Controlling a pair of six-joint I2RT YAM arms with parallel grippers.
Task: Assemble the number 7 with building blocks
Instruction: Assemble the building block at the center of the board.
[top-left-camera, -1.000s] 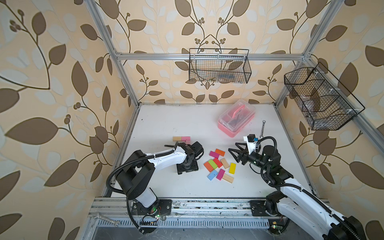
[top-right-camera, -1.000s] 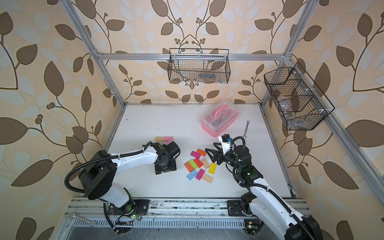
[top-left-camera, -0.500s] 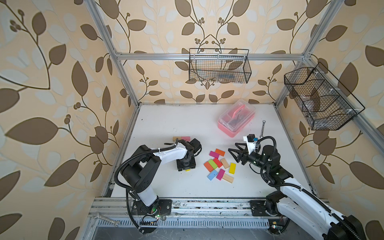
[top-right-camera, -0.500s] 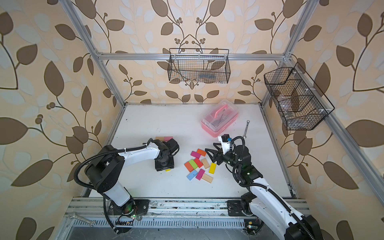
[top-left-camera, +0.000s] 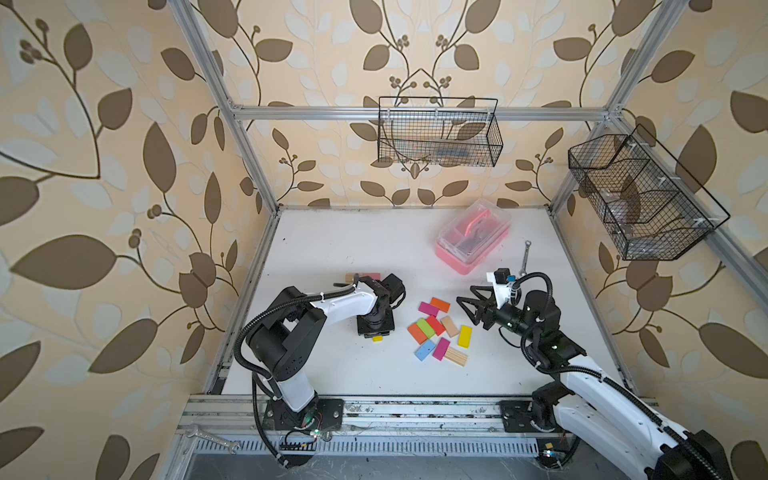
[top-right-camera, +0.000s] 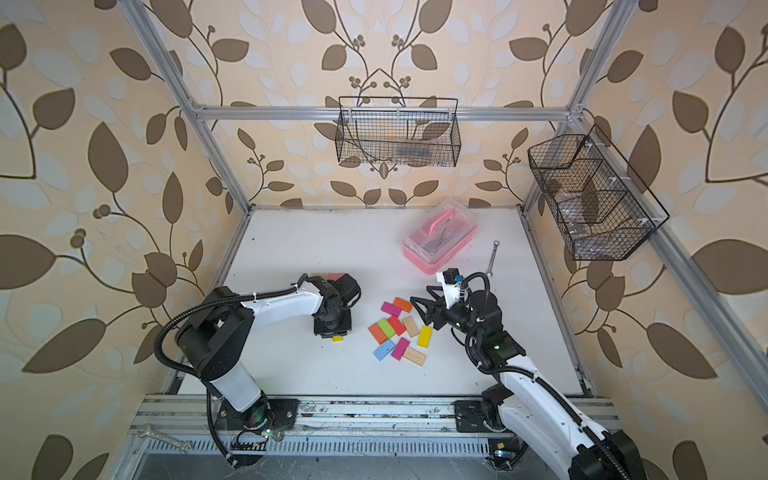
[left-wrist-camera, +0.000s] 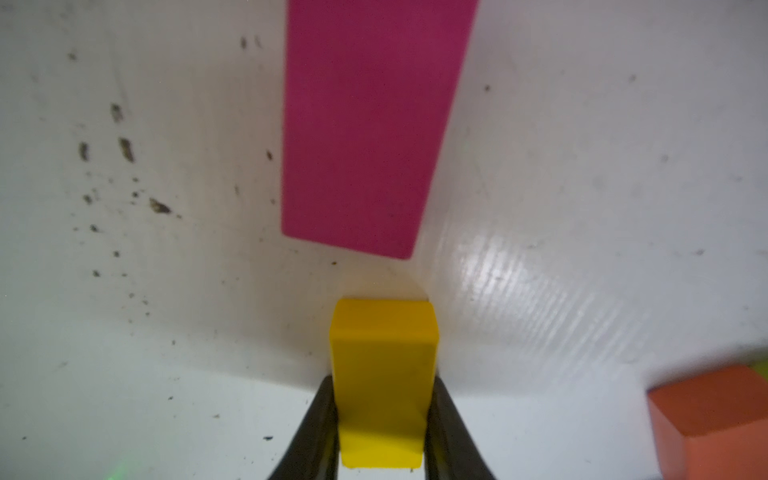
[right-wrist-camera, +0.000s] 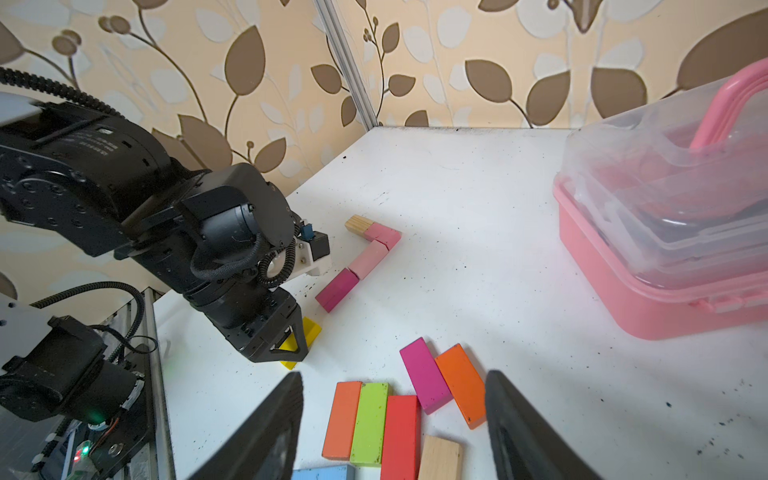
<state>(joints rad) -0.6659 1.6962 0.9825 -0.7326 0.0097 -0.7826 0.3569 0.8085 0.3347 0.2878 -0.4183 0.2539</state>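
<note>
Left claw (left-wrist-camera: 382, 388) clamps yellow block (left-wrist-camera: 384, 345) just short of magenta block (left-wrist-camera: 370, 124); right claw (right-wrist-camera: 395, 378) open near loose blocks (right-wrist-camera: 401, 432).

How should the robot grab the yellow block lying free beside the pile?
Pinch the loose yellow block across its two long sides, at the middle, coming straight down. It lies flat, so only the edges offer grip, and both long sides look clear.

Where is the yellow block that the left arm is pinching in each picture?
In a top view: yellow block peeks out beneath the left end effector.
In a top view: same spot.
Left wrist: pinched between the black fingers, facing the magenta block.
Right wrist: at the left end effector's tip.
Shared landmark: the orange block beside the green block.
</note>
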